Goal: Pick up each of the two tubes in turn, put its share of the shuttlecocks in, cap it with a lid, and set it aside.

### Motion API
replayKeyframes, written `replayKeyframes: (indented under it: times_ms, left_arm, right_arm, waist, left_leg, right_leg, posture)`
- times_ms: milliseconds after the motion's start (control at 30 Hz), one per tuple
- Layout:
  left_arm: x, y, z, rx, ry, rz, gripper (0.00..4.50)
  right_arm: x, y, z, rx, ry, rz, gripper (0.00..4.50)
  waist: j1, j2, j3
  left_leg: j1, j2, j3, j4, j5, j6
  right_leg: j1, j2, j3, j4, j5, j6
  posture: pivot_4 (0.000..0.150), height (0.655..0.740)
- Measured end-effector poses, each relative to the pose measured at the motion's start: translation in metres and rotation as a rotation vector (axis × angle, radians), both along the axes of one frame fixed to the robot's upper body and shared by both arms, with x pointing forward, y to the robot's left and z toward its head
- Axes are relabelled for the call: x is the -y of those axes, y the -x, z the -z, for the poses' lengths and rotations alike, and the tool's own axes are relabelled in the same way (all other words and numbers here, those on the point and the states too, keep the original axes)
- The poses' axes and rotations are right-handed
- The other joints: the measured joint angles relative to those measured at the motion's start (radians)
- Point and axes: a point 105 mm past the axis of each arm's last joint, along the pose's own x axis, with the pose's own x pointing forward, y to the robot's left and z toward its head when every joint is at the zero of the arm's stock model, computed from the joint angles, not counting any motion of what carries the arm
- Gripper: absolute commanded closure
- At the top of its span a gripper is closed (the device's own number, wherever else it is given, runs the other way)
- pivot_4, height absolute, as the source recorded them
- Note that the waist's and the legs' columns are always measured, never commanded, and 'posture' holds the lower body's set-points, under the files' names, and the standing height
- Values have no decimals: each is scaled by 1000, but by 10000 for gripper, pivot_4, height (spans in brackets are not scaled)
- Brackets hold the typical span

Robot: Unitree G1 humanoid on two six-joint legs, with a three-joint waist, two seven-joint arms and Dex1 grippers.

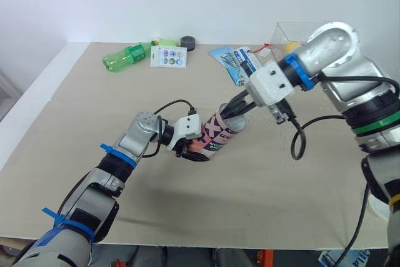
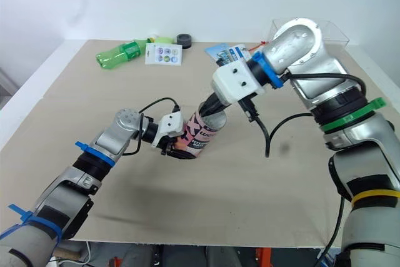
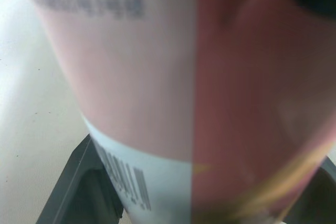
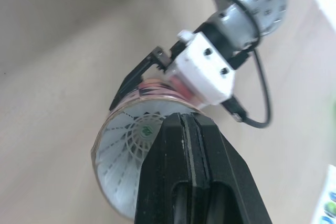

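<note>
Right wrist view: right claw [image 4: 181, 118] (closed) masks tube [image 4: 152, 86].

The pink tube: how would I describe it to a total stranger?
On the beige table, look at the middle. The pink tube is held tilted in the left claw. It is the only pink, boldly lettered cylinder, with a white shuttlecock in its mouth.

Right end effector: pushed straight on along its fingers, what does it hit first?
Likely the white shuttlecock inside the open tube that the left end effector holds; the right end effector points into its mouth. Depth unclear.
</note>
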Motion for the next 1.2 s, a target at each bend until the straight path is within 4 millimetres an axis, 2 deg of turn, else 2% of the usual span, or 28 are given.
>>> replayKeyframes:
  times_ms: [133, 233, 400, 567, 633, 733, 800, 933, 1067, 1167, 1200]
  left_arm:
    - [0, 0, 0, 0, 0, 1, 17216]
    - [1, 0, 1, 9, 14, -8, 17216]
    - [2, -3, 6, 1, 132, -90, 17216]
    - [15, 3, 16, -27, 312, -181, 17216]
    - [18, 4, 18, -25, 342, -196, 17216]
    - [30, 13, 19, -32, 484, -250, 17216]
    - [33, 16, 20, -30, 509, -260, 17216]
    - [38, 20, 23, 12, 512, -259, 17216]
    - [38, 21, 25, 50, 492, -241, 17216]
    - [41, 24, 25, 69, 472, -195, 17216]
    - [41, 25, 26, 71, 471, -190, 17216]
  right_arm:
    - [17, 0, -17, 10, -60, 67, 44348]
    - [33, -1, -29, -78, -244, 163, 44348]
    - [65, -13, -21, -200, -516, 372, 44348]
    - [80, -19, -17, -208, -737, 514, 44348]
    - [83, -19, -15, -215, -771, 540, 44348]
    - [102, -20, 2, -285, -916, 669, 44348]
    - [108, -21, 13, -314, -947, 727, 44348]
    - [116, -16, 49, -350, -944, 849, 44348]
    - [120, -11, 64, -373, -947, 908, 44348]
    - [133, -1, 73, -410, -932, 964, 44348]
    - [136, 1, 75, -424, -927, 975, 41666]
  waist:
    - [0, 0, 0]
    - [1, -1, 0]
    - [3, 0, 0]
    - [6, 0, 0]
    - [8, 0, 0]
    - [21, -1, -1]
    - [27, -1, -1]
    - [29, 0, -1]
    - [29, 1, -2]
    - [32, 1, -2]
    - [32, 0, -2]
  left_leg:
    - [0, 0, 0, 0, 0, 0]
    - [0, 0, -1, 0, 0, 0]
    - [0, -1, 1, 0, 0, 0]
    - [-1, -1, -1, -1, 0, 0]
    - [-1, -1, -1, -1, 0, 0]
    - [0, -2, 0, -1, 0, 0]
    - [0, -2, -1, -1, 0, 0]
    - [0, -2, 0, 1, 0, 0]
    - [1, -2, 0, 3, 0, 0]
    - [0, -2, 0, 3, 0, 0]
    - [0, -2, 0, 3, 0, 0]
  right_leg:
    - [0, 0, 0, 0, 0, 0]
    - [1, 0, 0, 0, 0, -1]
    - [1, -2, 1, 0, 0, 1]
    - [0, -1, 0, 0, 2, 5]
    - [0, -1, 0, 0, 2, 5]
    - [1, -1, 1, -1, 2, 5]
    - [1, -1, 1, -1, 2, 6]
    - [2, -1, 1, -1, 1, 4]
    - [3, -1, 1, -1, 1, 3]
    - [4, -1, 1, -1, 1, 4]
    - [4, -1, 1, -2, 1, 4]
  posture:
    - [1500, 7400]
    - [1500, 7400]
    - [1500, 7400]
    - [1500, 7400]
    - [1500, 7400]
    - [1500, 7400]
    - [1500, 7400]
    - [1500, 7400]
    - [1500, 7400]
    - [1500, 7400]
    - [1500, 7400]
